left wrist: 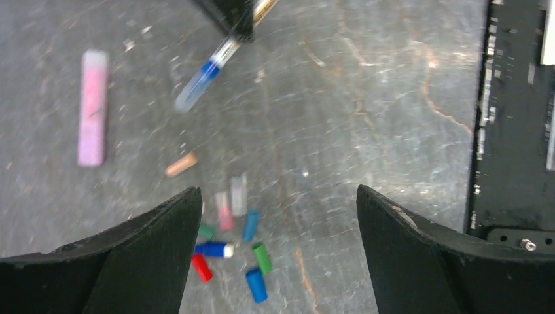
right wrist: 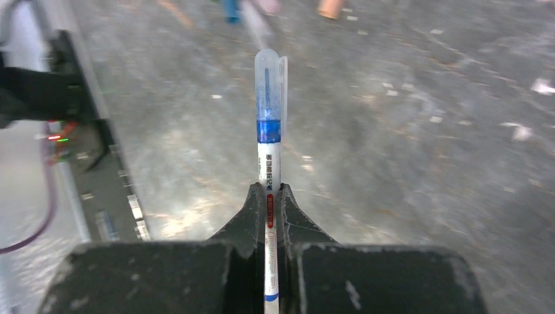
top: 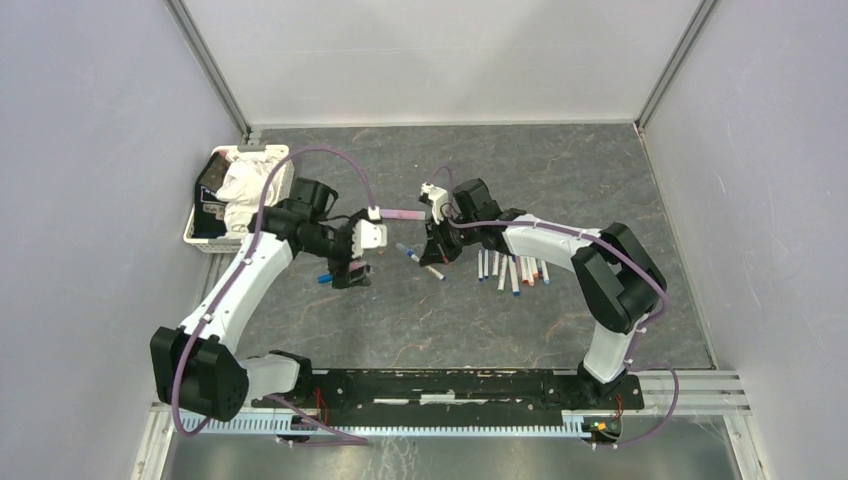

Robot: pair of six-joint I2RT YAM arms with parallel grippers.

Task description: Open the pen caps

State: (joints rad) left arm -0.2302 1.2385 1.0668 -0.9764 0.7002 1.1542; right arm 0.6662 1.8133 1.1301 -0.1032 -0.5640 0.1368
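Observation:
My right gripper is shut on a slim white pen whose clear cap with a blue band is on and points away from me. In the top view this gripper holds the pen low over the table. My left gripper is open and empty above a loose cluster of pen caps, blue, green, red and pink, which lie near its left finger. An orange cap lies apart. The held pen's capped end hangs beyond them. In the top view the left gripper is left of the right one.
A row of several white pens lies right of the right gripper. A pink bar lies on the table. A white basket with cloth stands at the left.

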